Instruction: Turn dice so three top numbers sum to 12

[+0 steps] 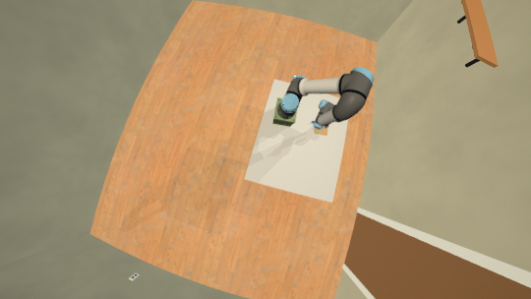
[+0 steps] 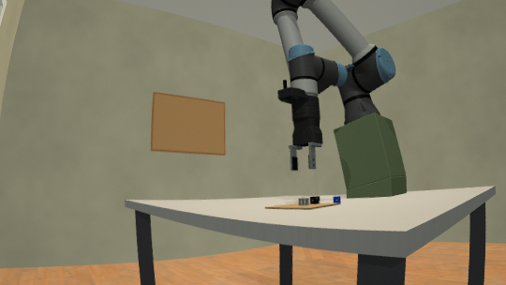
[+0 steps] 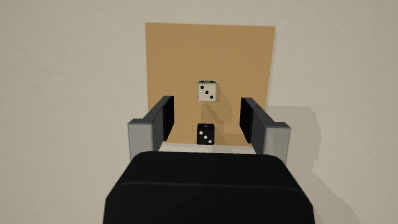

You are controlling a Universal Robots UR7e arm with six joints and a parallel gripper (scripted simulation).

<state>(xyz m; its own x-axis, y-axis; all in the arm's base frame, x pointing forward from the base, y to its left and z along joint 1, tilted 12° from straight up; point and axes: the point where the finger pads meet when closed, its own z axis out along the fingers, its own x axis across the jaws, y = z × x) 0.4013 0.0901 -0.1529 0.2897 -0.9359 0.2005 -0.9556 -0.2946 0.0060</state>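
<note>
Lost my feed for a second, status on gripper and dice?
Gripper open, empty, high over mat. White die and black die on mat, each showing three. Blue die at mat's edge, top unreadable. Nothing obstructing.

I am looking into a plain room, like a small test lab. The table [image 2: 422, 220] stands on a wood floor [image 1: 197, 148] with dull green walls [image 2: 70, 141] around it. Behind the table hangs a brown pin board [image 2: 187, 124]. Up high beside the table is a wood shelf [image 1: 479, 31].
</note>
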